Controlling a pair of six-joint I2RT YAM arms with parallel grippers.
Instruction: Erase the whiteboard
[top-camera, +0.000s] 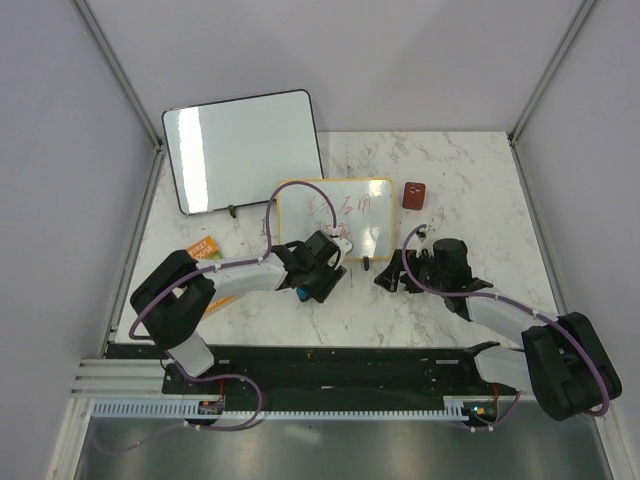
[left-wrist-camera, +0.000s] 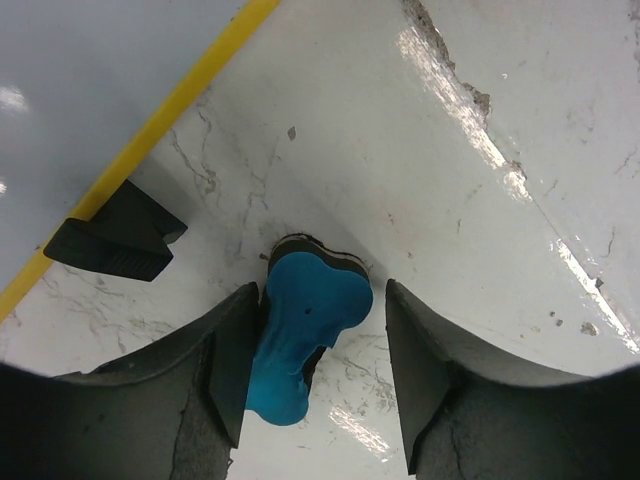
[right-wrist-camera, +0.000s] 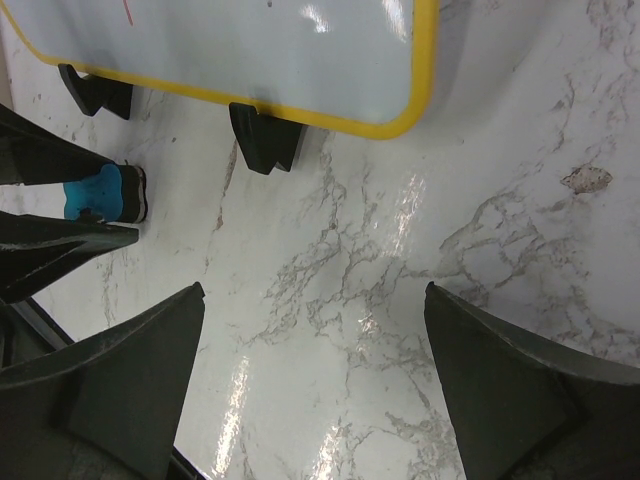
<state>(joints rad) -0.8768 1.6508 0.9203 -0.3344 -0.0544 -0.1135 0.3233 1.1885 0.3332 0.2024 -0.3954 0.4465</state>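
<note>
1. Counter (top-camera: 450, 170): white marble pattern with grey veining, glossy.
2. Large board (top-camera: 245, 148): white face, thin black frame, rounded corners, blank. It stands tilted at the counter's back left, and its upper part rises past the back edge.
3. Small dark red block (top-camera: 413, 195): sits on the counter towards the back, right of centre.
4. Orange packet (top-camera: 204, 248): lies flat near the counter's left edge; its print is too small to read.
5. Pale grey wall panels (top-camera: 60, 150): enclose the counter on the left, back and right.

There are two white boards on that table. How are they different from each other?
The small yellow-framed whiteboard carries red handwriting; the larger black-framed white board is blank. The yellow-framed one stands in front, the black-framed one behind it to the left. Both are white rectangles with rounded corners.
</note>
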